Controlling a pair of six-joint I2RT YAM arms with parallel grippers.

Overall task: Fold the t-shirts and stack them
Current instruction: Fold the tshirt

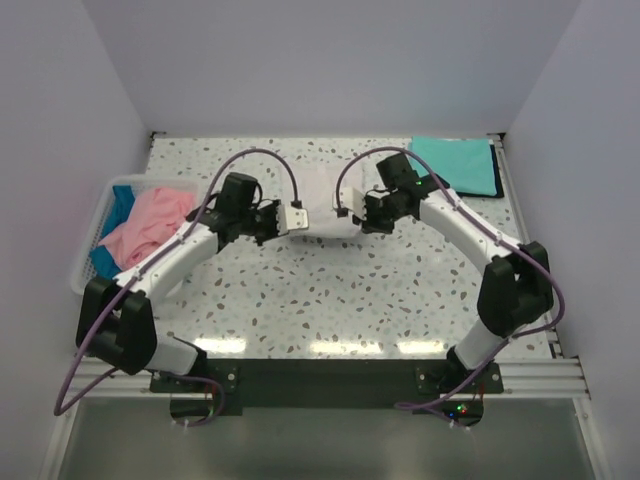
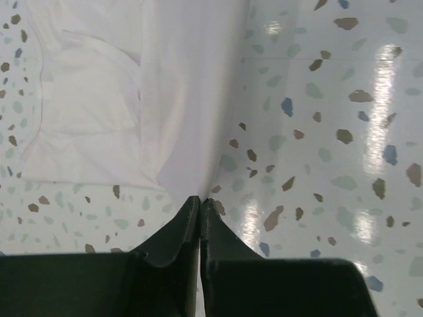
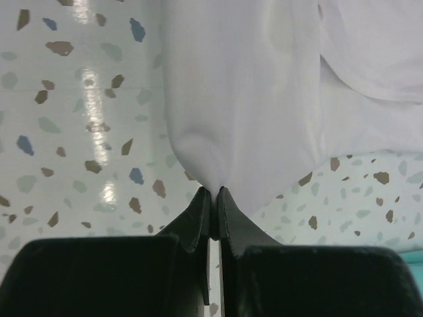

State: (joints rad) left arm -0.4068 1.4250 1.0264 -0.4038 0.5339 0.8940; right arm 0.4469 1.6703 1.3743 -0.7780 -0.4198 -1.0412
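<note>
Terrazzo table: we see it whole only from above.
White lattice basket, left edge: holds the pink t-shirt and the blue t-shirt, which is mostly buried.
White t-shirt, frame centre: the arms cover its sides from above.
Teal t-shirt, folded, upper right.
Left gripper and right gripper: only the wrist views show us each one pinched tight on an edge of the white t-shirt.

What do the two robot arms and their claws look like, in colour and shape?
Both arms, left arm and right arm, have white tubular links with black joint housings. A thin purple cable loops along each. The left claw and right claw have two black, tapering fingers.
</note>
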